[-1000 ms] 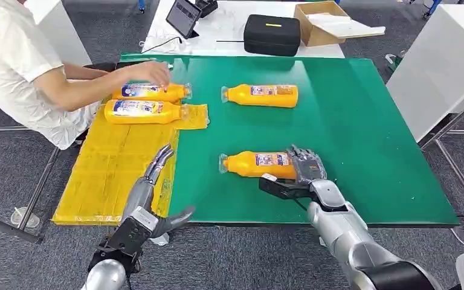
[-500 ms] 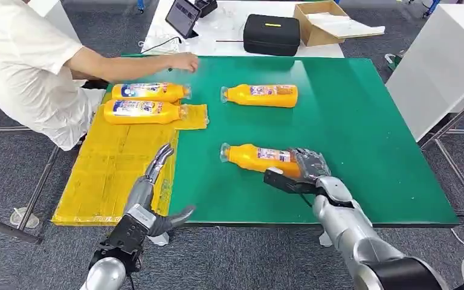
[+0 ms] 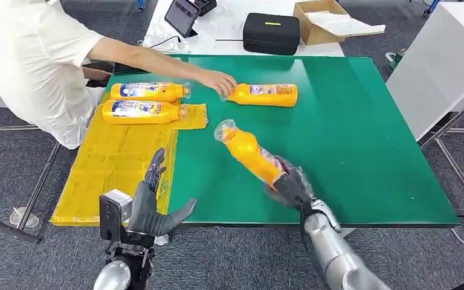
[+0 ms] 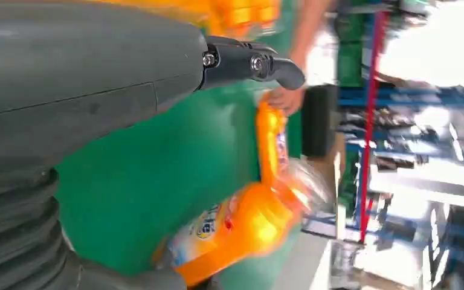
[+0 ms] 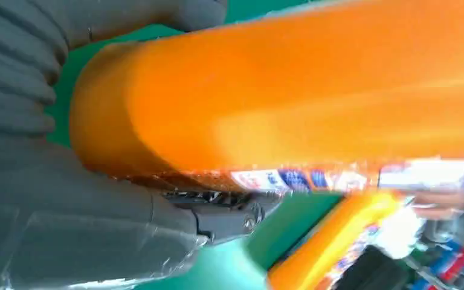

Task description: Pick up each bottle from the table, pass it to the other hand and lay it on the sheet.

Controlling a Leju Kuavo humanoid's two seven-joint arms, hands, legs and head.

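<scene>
At the upper left of the head view, two bottles [image 3: 148, 91] already lie on the yellow sheet [image 3: 112, 169]. Lower left, the left hand [image 3: 151, 205] waits at the table edge, fingers spread and holding nothing. A person's hand [image 3: 217, 81] touches the far bottle [image 3: 263, 95] at upper centre. Right of centre, the right hand [image 3: 287, 184] grips the lifted bottle [image 3: 248, 151] by its base, cap tilted up-left — lift done, handover due. Next, I judge, the bottle must reach the left palm.
</scene>
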